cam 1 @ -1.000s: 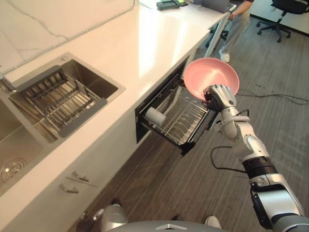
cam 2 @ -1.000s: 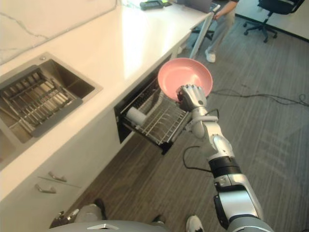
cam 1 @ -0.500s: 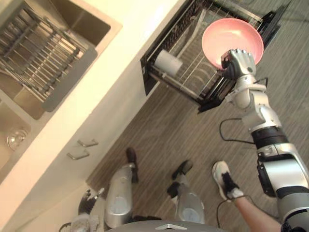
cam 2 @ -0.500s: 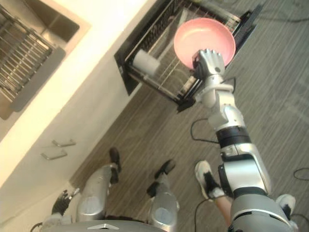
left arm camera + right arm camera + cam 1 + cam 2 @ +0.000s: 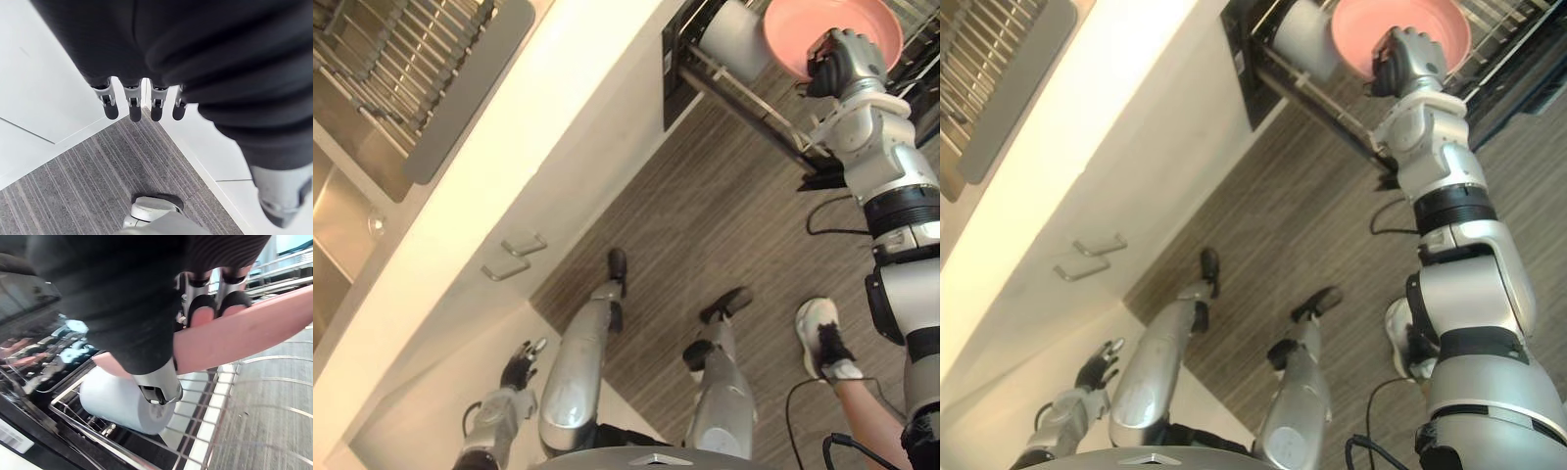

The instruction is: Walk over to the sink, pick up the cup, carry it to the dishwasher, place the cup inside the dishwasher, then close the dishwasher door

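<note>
Grey plank flooring [image 5: 705, 220] takes up most of my head view. The pale counter [image 5: 538, 127] runs alongside it, and the steel sink [image 5: 337, 211] sits at its far corner. Below the counter's edge the dishwasher rack [image 5: 751, 102] is pulled out.

What I am carrying is a pink bowl [image 5: 803, 27], not a cup. The right hand [image 5: 847, 64] is clamped on its rim, fingers over the edge and thumb underneath, and holds it above the rack. A white cup [image 5: 117, 401] lies on its side in the rack, just beside the bowl. I cannot tell whether the two touch.

The left hand [image 5: 519, 367] hangs low by the cabinet front with its fingers [image 5: 132, 105] straight and apart, holding nothing.

To place the bowl well, I would shift it away from the white cup toward bare wire. Then I would lower it slowly with the rim tipped down. I would loosen the fingers only once the wires carry it, and draw the hand straight back so it does not snag the rack.
</note>
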